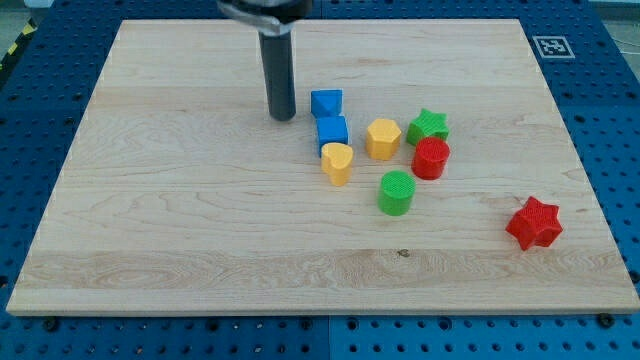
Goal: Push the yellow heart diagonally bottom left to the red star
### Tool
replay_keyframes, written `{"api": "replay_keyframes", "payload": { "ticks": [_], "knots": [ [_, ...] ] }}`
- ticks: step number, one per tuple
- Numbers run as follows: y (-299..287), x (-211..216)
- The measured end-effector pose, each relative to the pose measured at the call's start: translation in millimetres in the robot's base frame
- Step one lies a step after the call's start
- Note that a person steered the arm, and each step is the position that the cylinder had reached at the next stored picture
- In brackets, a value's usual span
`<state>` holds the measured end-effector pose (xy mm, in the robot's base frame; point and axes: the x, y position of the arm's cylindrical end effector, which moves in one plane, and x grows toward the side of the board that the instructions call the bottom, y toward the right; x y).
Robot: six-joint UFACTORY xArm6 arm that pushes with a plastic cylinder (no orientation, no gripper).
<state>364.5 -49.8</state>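
The yellow heart [337, 162] lies near the board's middle, just below a blue cube [332, 131]. The red star [533, 223] lies apart at the view's lower right. My tip [283, 116] rests on the board to the upper left of the yellow heart, left of the blue cube and of a blue triangular block [326, 102], a small gap away from them. It touches no block.
A yellow hexagon [382, 138], a green star [428, 126], a red cylinder [431, 158] and a green cylinder [396, 192] cluster right of the heart. The wooden board [150, 230] lies on a blue perforated table.
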Motion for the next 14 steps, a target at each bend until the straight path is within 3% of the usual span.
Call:
{"api": "replay_keyframes", "payload": {
  "ticks": [2,6,9,14],
  "knots": [
    [40,-57],
    [42,37],
    [55,84],
    [34,100]
  ]
}}
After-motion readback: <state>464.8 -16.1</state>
